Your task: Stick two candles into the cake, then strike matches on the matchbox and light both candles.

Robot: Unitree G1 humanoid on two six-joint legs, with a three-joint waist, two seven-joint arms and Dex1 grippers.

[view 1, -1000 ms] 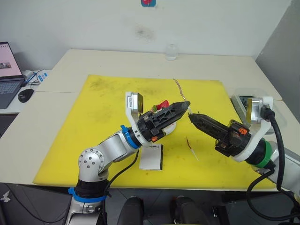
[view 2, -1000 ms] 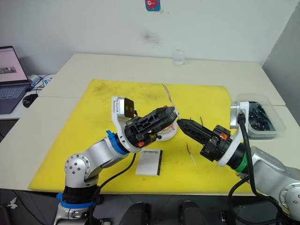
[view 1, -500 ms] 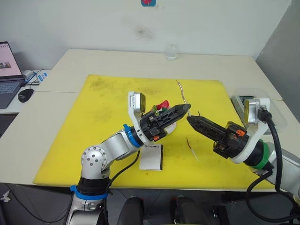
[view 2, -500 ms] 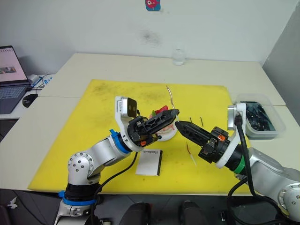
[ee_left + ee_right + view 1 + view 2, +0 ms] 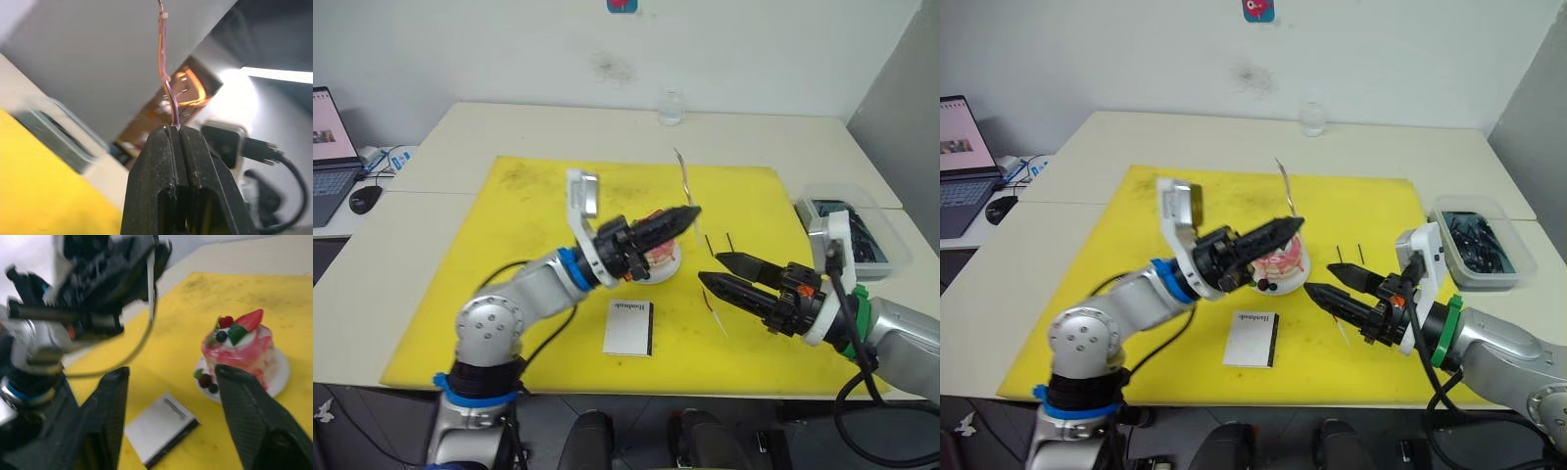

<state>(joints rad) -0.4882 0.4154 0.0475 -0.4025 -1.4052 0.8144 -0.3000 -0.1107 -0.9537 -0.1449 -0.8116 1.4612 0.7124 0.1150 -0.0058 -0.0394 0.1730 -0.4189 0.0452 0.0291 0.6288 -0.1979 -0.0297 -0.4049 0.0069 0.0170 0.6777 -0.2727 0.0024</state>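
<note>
A: Step in hand?
B: First candle. Left gripper [image 5: 693,211] pinches one candle [image 5: 682,176] by its foot, above the cake [image 5: 656,259], mid-mat. Nothing planted yet.

A: Next move?
B: Likely tip it upright, lower it into the top.

A: Right gripper [image 5: 713,271]?
B: Fingers spread wide, holding nothing, right of the cake.

A: Count?
B: Two candles, the other [image 5: 713,307] lying near the right gripper; two matches [image 5: 719,243] beyond it; one matchbox [image 5: 628,327], near side.

left gripper [image 5: 693,211] hides cake [image 5: 658,257] partly
</note>
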